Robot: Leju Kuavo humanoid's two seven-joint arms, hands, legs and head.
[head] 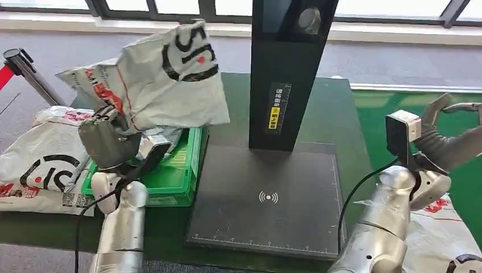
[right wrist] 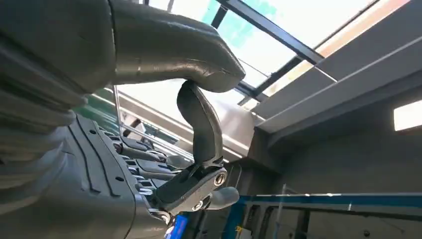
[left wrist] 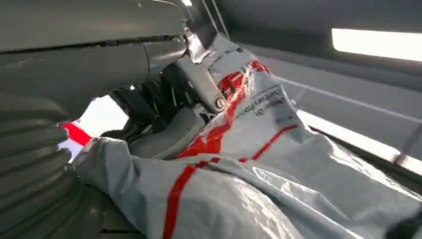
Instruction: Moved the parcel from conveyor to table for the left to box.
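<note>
Parcel (head: 165,77) is up in the air above the green box (head: 183,165), gripped at its lower corner by the left hand (head: 108,139), presumably lifted clear for dropping in. Right hand (head: 449,136) holds nothing, fingers bent, parked off to the side.

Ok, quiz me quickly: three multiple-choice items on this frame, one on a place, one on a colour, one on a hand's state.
1. Where is the parcel that the left hand holds?
A. lifted above the crate
B. flat on the scanner plate
C. on the floor

2. What colour is the crate?
A. blue
B. green
C. red

3. How is the right hand?
A. gripping a parcel
B. pressing on the scanner plate
C. open, holding nothing

Answers:
1 A, the bag is held up by the hand over the crate.
2 B, its rim and wall are bright green.
3 C, its fingers are bent in the air, nothing in them.
</note>
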